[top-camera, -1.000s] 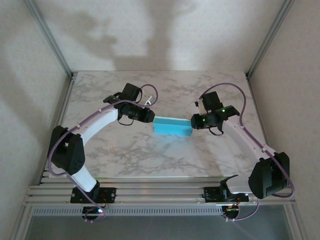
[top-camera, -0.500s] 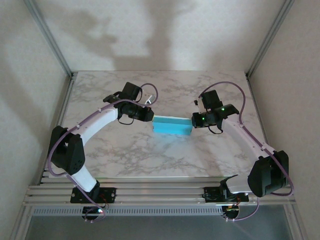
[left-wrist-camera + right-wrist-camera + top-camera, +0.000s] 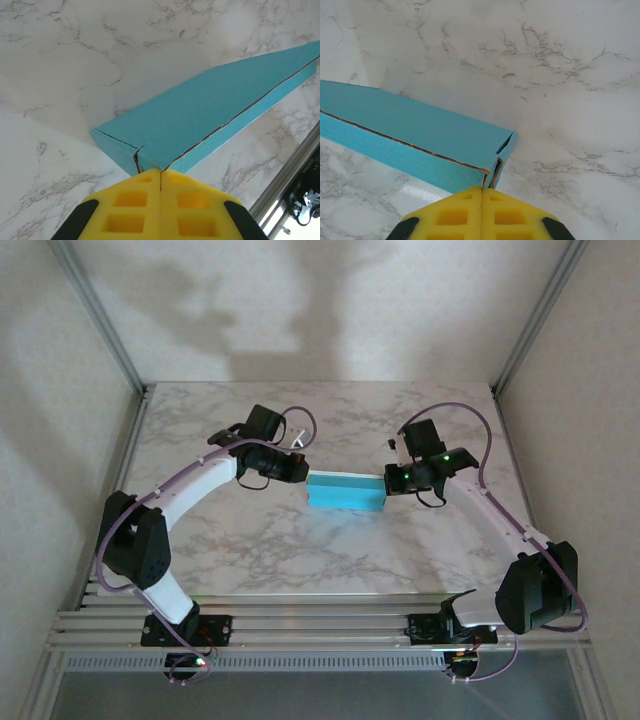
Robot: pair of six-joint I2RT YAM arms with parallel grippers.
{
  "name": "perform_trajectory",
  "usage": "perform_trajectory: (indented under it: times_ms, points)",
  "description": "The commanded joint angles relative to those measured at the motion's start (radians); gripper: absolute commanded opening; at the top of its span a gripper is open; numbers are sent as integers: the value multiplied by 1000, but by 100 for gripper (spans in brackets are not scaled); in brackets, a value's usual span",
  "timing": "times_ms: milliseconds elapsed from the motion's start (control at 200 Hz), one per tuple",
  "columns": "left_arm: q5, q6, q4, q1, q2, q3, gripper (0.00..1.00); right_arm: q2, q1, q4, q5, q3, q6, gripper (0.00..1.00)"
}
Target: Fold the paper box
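Observation:
The paper box (image 3: pixel 345 491) is a shallow turquoise rectangular box lying closed on the marble table between the two arms. My left gripper (image 3: pixel 303 472) is shut, and its yellow tips meet the box's left end. In the left wrist view the shut left gripper (image 3: pixel 160 172) touches a corner of the paper box (image 3: pixel 210 115), where a seam gapes slightly. My right gripper (image 3: pixel 386 480) is shut at the box's right end. In the right wrist view the right gripper (image 3: pixel 482 189) butts against the corner of the paper box (image 3: pixel 410 135), beside a slightly open end flap.
The marble table (image 3: pixel 330 560) has bare surface in front of and behind the box. Aluminium rails (image 3: pixel 320 625) run along the near edge by the arm bases. Metal posts (image 3: pixel 105 325) and pale walls close in the left, right and back sides.
The right gripper has hardly moved at the box's end, and the box lies as it did before. The left arm has barely moved.

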Motion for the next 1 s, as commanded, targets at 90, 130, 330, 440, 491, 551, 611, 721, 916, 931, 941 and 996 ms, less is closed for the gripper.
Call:
perform_trajectory:
  times_ms: [90,130,330,440,491,551,611,721,916,931,941,996]
  points:
    - [37,-60,13,-11,25,14,2,3,6,3,-30,29,18,4]
    - [38,-68,13,-12,30,15,2,4,6,3,-31,30,21,4]
    - [5,-81,13,-12,29,-15,2,5,9,7,-23,20,46,3]
    - [-11,-82,19,-12,18,-39,2,2,13,19,-17,2,61,3]
    - [-20,-83,23,-12,12,-50,2,1,12,25,-18,-6,67,3]
    - [-30,-84,25,-12,6,-61,2,-1,16,31,-19,-16,69,3]
    - [-39,-80,25,-12,2,-69,2,-2,19,32,-14,-22,71,3]
    - [-67,-69,13,-12,4,-72,2,-8,22,30,10,-29,72,3]
    - [-72,-68,10,-12,1,-74,2,-25,26,37,34,-51,78,3]
    - [-73,-69,11,-12,1,-76,2,-26,25,38,33,-54,79,3]
    - [-73,-69,11,-13,1,-76,1,-27,25,38,33,-54,79,3]
    - [-71,-70,14,-12,-1,-79,1,-29,26,42,33,-59,81,4]
